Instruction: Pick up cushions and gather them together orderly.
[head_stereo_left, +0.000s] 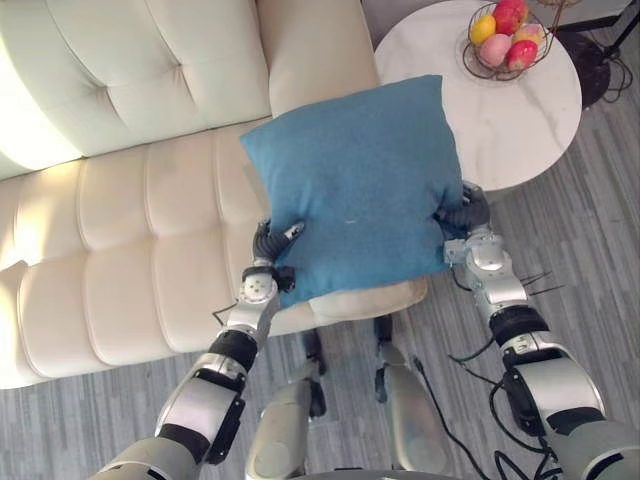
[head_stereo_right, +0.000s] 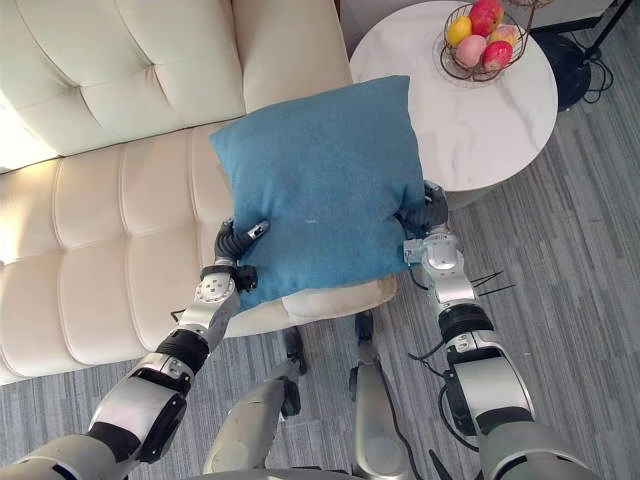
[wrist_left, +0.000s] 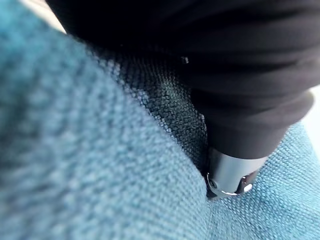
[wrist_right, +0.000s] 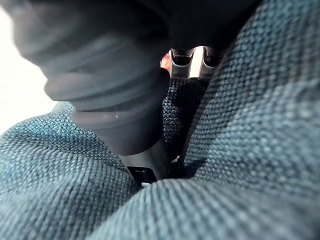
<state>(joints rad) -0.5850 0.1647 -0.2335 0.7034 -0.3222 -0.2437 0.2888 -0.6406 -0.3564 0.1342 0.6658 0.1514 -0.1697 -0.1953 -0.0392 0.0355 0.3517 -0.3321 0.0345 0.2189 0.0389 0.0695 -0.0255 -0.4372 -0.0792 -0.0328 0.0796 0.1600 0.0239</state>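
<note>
Left eye view: blue cushion (head_stereo_left: 355, 180) was held mid-frame over the sofa (head_stereo_left: 120, 230), left hand (head_stereo_left: 268, 243) and right hand (head_stereo_left: 465, 213) each clamping an edge; a level carry was advised.

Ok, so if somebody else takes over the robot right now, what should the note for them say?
Left hand: pinching the lower left edge of the blue square fabric cushion, thumb on its front.
Right hand: gripping the cushion's right edge.
Where things are: the cushion is held up between both hands, over the front of the cream tufted leather sofa, beside the round white marble side table with its wire basket of fruit.
Done: the cushion is picked up.
Left: set it down neatly on the sofa, and gather any others next to it.
</note>
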